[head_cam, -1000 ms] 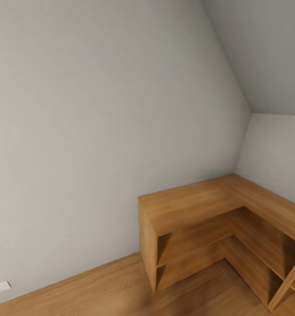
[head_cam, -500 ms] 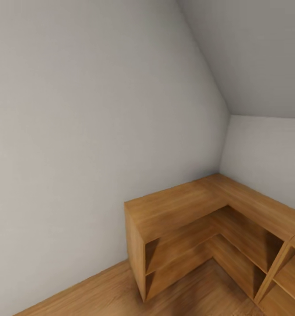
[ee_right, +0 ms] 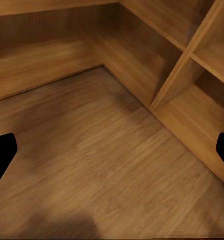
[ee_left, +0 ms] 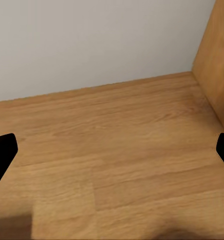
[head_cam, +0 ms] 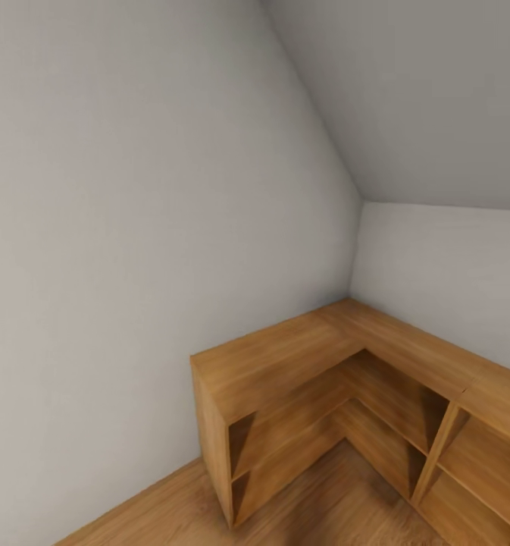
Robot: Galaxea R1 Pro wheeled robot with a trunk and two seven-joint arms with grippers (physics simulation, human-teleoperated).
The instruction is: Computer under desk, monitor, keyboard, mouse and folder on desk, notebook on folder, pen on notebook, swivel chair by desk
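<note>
The desk, the swivel chair, the computer and the other task objects are out of view. My left gripper (ee_left: 112, 150) is open over bare wooden floor, its black fingertips (ee_left: 2, 152) standing wide apart at the picture's two sides. My right gripper (ee_right: 112, 150) is also open with nothing between its fingers, its dark fingertips (ee_right: 1, 150) spread over floor in front of low wooden shelving.
An L-shaped low wooden shelf unit (head_cam: 285, 364) fills the room corner, with open compartments (head_cam: 285, 447) facing me. Grey walls (head_cam: 133, 227) meet under a sloped ceiling (head_cam: 436, 98). Wooden floor (head_cam: 315, 508) lies before the shelves. A shelf side panel (ee_left: 218, 65) stands near the left gripper.
The whole head view has slid left across the frames, so the camera has turned right. More shelving shows at the right, and the white wall socket has left the picture.
</note>
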